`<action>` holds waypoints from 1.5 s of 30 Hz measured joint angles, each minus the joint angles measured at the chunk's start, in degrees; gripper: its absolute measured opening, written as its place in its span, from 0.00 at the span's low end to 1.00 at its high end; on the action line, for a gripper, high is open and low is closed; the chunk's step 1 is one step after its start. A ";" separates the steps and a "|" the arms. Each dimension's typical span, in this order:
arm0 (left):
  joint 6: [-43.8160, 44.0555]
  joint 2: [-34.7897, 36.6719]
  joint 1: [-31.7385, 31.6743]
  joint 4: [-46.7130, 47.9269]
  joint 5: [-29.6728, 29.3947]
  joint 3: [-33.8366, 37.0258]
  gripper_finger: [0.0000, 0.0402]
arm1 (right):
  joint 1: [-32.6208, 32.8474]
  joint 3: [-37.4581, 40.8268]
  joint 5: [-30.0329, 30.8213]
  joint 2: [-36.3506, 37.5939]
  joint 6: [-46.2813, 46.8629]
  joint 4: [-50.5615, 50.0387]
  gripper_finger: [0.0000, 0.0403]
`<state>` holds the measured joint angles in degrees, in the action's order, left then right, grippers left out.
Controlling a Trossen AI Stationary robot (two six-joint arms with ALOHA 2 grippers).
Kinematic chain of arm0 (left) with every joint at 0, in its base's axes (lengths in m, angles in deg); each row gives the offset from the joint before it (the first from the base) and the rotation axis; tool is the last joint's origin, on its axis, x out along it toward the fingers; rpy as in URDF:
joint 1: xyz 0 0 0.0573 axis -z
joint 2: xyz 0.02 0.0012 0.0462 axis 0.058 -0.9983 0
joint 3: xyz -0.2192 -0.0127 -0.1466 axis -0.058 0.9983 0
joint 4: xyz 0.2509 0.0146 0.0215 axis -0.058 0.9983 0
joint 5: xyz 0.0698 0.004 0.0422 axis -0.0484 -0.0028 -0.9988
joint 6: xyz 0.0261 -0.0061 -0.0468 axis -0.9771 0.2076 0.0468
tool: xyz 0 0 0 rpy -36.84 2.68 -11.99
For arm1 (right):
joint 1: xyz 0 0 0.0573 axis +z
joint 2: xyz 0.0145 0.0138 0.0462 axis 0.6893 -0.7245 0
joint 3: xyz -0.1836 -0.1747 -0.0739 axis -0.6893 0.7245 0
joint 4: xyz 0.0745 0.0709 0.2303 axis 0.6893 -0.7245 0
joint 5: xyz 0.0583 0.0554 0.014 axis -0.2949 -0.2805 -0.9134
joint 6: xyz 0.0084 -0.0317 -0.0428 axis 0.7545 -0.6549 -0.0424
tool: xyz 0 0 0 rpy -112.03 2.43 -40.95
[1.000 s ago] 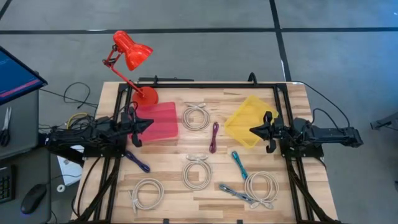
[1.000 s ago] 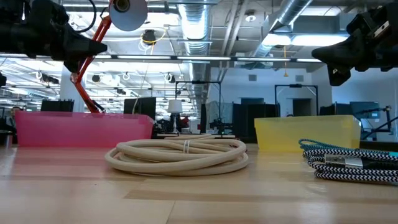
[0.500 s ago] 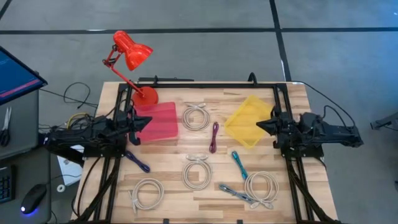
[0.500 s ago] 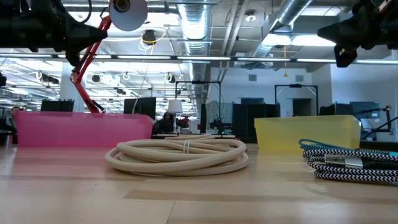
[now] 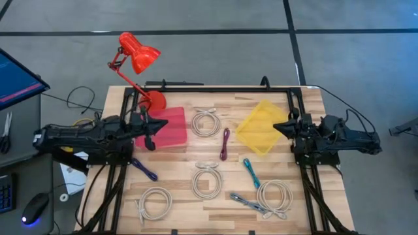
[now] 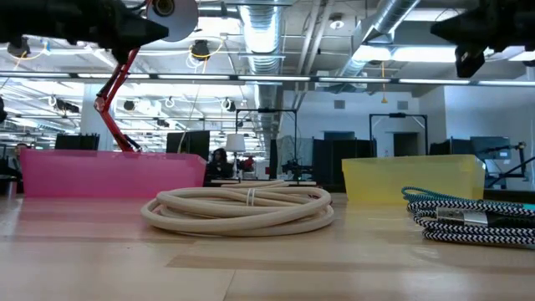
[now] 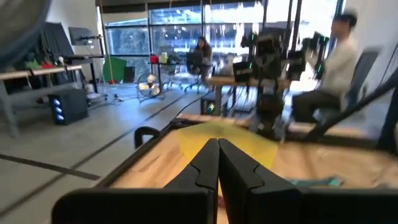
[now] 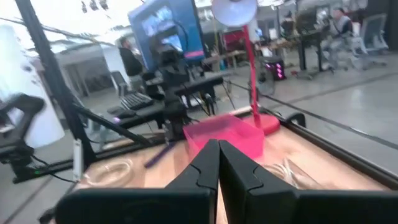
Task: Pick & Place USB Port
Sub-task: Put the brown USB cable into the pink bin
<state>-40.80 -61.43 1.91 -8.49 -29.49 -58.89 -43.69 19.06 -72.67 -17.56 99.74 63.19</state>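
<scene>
Four cameras on one worktop [image 5: 215, 156].
Overhead view straight down on everything; low view level across the boards, close to a cream cable coil [image 6: 240, 207], sharing pink bin [image 6: 113, 172] and yellow bin [image 6: 413, 177] with overhead. Wrist views facing each other across the worktop, over closed fingers [image 7: 214, 167].

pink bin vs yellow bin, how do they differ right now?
Colour: the pink bin is translucent pink, the yellow bin translucent yellow. Side: the pink bin sits toward the left arm, the yellow bin toward the right arm. Pose: the pink bin lies roughly square to the table edges, while the yellow bin is turned diagonally. Shared: both are shallow rectangular trays on the table's far half, and neither shows a cable inside.
</scene>
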 joint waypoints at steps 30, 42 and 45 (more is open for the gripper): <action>2.10 -40.50 5.72 10.80 -23.24 -21.53 0.02 | -0.04 0.00 14.26 -10.80 0.44 -0.74 0.00; -10.42 -50.87 10.59 11.15 -30.22 -30.18 0.02 | 0.00 0.00 14.50 -10.80 0.44 -1.52 0.00; -12.92 -52.74 10.03 11.15 -30.69 -30.71 0.02 | 0.00 0.00 14.50 -10.80 0.44 -1.56 0.00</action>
<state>-53.72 -114.17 11.94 2.66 -60.18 -89.60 -43.69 19.06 -58.17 -28.36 100.18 61.62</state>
